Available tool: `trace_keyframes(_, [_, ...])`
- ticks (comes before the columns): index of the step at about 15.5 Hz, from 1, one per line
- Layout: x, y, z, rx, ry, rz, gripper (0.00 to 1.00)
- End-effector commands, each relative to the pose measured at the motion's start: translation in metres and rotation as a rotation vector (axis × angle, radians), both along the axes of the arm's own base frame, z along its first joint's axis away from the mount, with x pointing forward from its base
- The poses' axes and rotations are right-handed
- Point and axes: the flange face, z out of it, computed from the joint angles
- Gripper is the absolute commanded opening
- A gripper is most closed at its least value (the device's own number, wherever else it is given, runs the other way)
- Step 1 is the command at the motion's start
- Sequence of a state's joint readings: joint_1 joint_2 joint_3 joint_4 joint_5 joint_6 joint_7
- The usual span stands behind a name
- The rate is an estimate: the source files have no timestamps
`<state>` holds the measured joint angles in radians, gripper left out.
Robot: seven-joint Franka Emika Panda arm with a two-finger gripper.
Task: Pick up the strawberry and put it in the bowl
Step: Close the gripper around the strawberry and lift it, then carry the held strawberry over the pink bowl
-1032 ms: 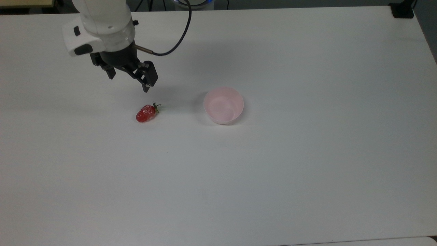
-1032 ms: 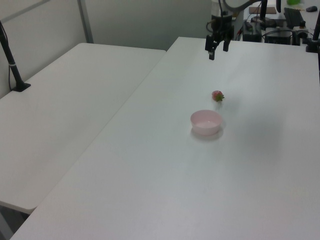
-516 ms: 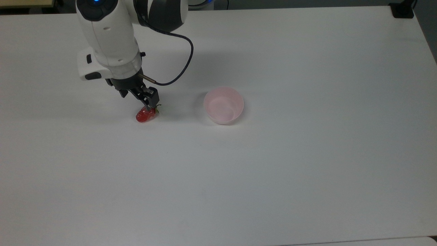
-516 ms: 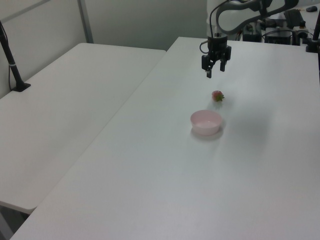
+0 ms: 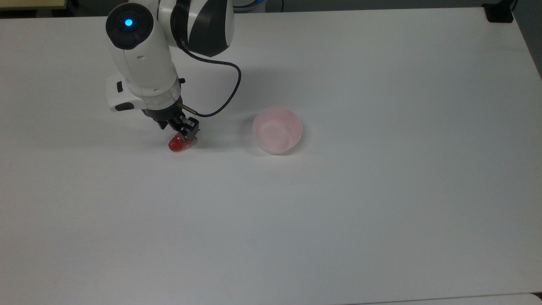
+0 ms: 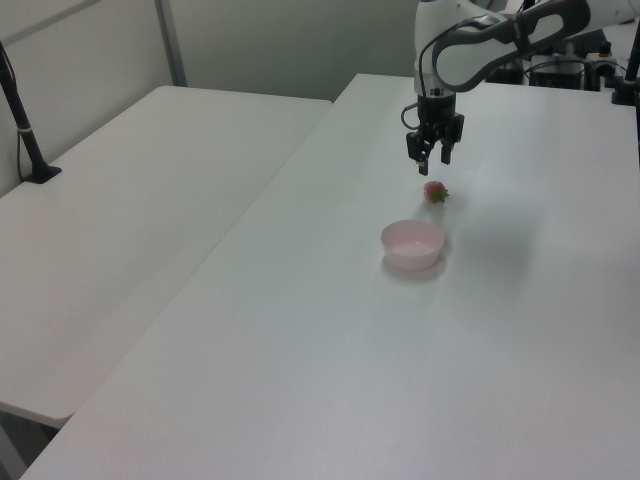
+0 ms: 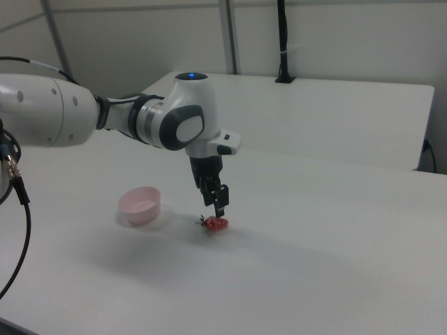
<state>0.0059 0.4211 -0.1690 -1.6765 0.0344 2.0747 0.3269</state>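
Note:
The glossy red strawberry (image 5: 178,144) lies on its side on the white table, its green stem toward the top view's right. My gripper (image 5: 181,130) points down just above it, open, with one dark finger (image 5: 191,127) over the stem end. In the left view the gripper (image 6: 433,164) hangs a short way above the strawberry (image 6: 435,191), and in the right view the gripper (image 7: 215,200) is just over the strawberry (image 7: 216,224) without touching it. The empty pale pink bowl (image 5: 271,148) stands upright to the top view's right of the strawberry.
The white table (image 5: 338,212) spreads wide around both objects. A black cable (image 5: 230,91) loops from my wrist toward the bowl side. A second white table (image 6: 130,220) adjoins on the left view's left, with a black post (image 6: 25,130) clamped on it.
My arm has come straight down toward the strawberry until the open fingers hang just above it. The strawberry and bowl have stayed in place.

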Motion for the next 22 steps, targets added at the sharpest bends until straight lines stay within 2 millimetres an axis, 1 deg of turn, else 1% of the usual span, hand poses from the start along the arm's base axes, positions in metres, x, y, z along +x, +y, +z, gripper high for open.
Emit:
trace_keyframes(1, [-0.003, 0.002, -0.009, 0.013, -0.01, -0.005, 0.6])
trace_keyframes(3, [-0.007, 0.003, -0.02, 0.011, 0.0, -0.003, 0.59])
trace_keyframes(4, [-0.008, 0.004, -0.029, 0.01, -0.001, -0.001, 0.59])
trace_keyframes(6, [-0.007, 0.005, -0.032, 0.008, -0.013, 0.001, 0.58])
trace_keyframes(7, [-0.007, 0.006, -0.037, 0.008, -0.006, 0.002, 0.56])
trace_keyframes(8, [-0.007, 0.007, -0.039, 0.008, -0.004, 0.004, 0.54])
trace_keyframes(11, [-0.004, 0.01, -0.039, 0.004, -0.025, 0.011, 0.38])
trace_keyframes(12, [-0.003, 0.014, -0.044, 0.003, -0.023, 0.017, 0.33])
trace_keyframes(13, [0.0, 0.02, -0.05, 0.0, -0.028, 0.027, 0.3])
trace_keyframes(14, [0.002, 0.022, -0.053, -0.002, -0.04, 0.031, 0.28])
trace_keyframes(15, [0.003, 0.023, -0.058, -0.005, -0.046, 0.033, 0.27])
trace_keyframes(16, [0.004, 0.022, -0.058, -0.007, -0.047, 0.033, 0.24])
trace_keyframes(18, [0.006, 0.022, -0.047, -0.008, -0.06, 0.037, 0.21])
trace_keyframes(19, [0.007, 0.023, -0.036, -0.007, -0.074, 0.046, 0.21])
trace_keyframes(20, [0.009, 0.025, -0.013, -0.003, -0.102, 0.053, 0.22])
trace_keyframes(21, [0.007, 0.027, 0.001, 0.006, -0.095, 0.06, 0.22])
trace_keyframes(22, [0.008, 0.033, 0.021, 0.015, -0.094, 0.071, 0.22])
